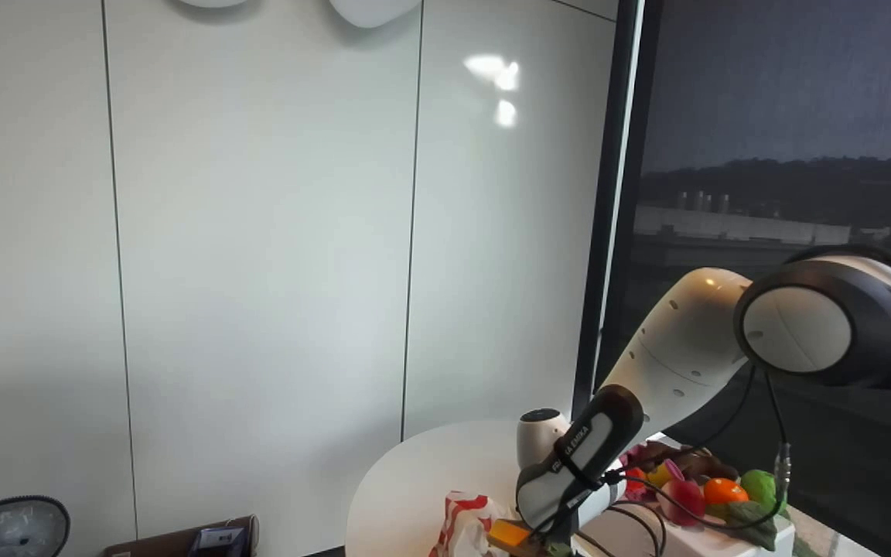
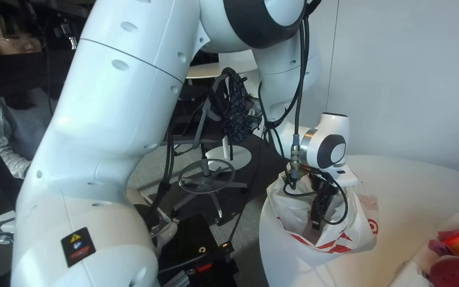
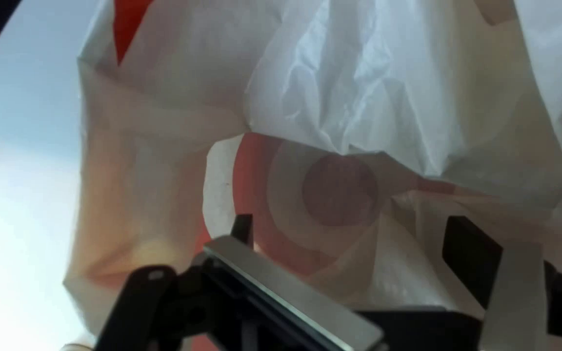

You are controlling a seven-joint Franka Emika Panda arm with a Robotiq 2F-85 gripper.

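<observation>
A crumpled white plastic bag (image 2: 359,233) with red prints stands with its mouth up on the round table. My gripper (image 2: 318,223) points down into that mouth. In the wrist view the jaws stand wide apart, with only the bag's plastic (image 3: 359,87) and a printed red ring (image 3: 249,185) beyond them. Nothing sits between the fingers of the gripper (image 3: 354,236). Whether a fingertip touches the plastic, I cannot tell. An orange tint (image 3: 151,253) colours the bag's left side, its cause unclear. Part of the bag (image 1: 465,522) also shows in an exterior view, cut off by the bottom edge.
Toy fruit lies beside the arm on a white box: a red one (image 1: 680,501), an orange one (image 1: 725,490) and a green one (image 1: 759,489). The white table (image 2: 412,187) has a curved edge. A chair with a backpack (image 2: 235,105) stands beyond it. Cables hang along the arm.
</observation>
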